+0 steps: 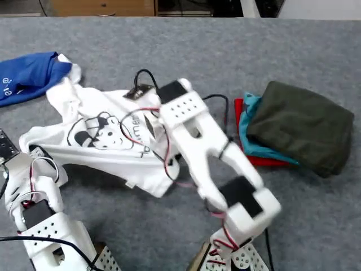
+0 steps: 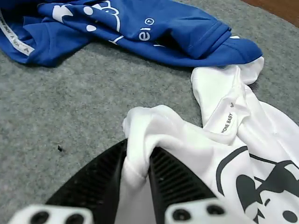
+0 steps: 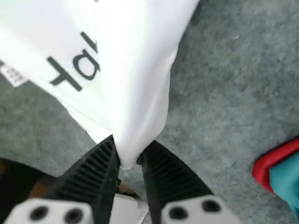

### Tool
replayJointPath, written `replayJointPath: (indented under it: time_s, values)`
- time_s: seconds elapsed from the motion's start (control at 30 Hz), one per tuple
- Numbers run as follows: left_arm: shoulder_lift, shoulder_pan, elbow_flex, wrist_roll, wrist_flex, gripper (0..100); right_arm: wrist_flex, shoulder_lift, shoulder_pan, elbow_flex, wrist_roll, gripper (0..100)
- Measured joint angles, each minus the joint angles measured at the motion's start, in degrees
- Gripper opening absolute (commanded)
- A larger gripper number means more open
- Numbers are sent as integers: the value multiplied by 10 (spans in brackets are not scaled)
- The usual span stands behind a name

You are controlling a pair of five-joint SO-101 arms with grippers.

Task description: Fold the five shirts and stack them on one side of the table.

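Observation:
A white shirt (image 1: 107, 135) with a black cartoon print lies spread at the table's middle left. My left gripper (image 2: 138, 175) is shut on a bunched edge of the white shirt (image 2: 187, 149) near its left end. My right gripper (image 3: 127, 161) is shut on a fold of the same white shirt (image 3: 117, 60), lifted off the table. The right arm (image 1: 197, 147) stretches over the shirt's right part. A blue shirt (image 1: 28, 76) lies crumpled at the far left, also the blue shirt (image 2: 140, 28). A stack of folded shirts, dark green (image 1: 302, 127) on teal and red, sits at the right.
Grey felt covers the table (image 1: 271, 56). The red shirt's edge (image 3: 275, 165) lies close to my right gripper. Wooden furniture stands beyond the table's far edge. Black and red cables run along the right arm over the white shirt.

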Motion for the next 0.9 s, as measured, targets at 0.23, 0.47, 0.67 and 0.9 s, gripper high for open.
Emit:
replayJointPath:
  time_s: [0.23, 0.47, 0.67, 0.9]
  values:
    - [0, 7, 1, 1, 4, 33, -26, -156, 3, 185, 42, 9]
    - [0, 3, -7, -119, 167, 32, -26, -273, 3, 331, 96, 51]
    - [-3, -64, -21, -143, 205, 55, -25, -338, 11, 322, 103, 228]
    - [-4, -103, -25, -145, 207, 274, -27, -344, 13, 200, 105, 288]
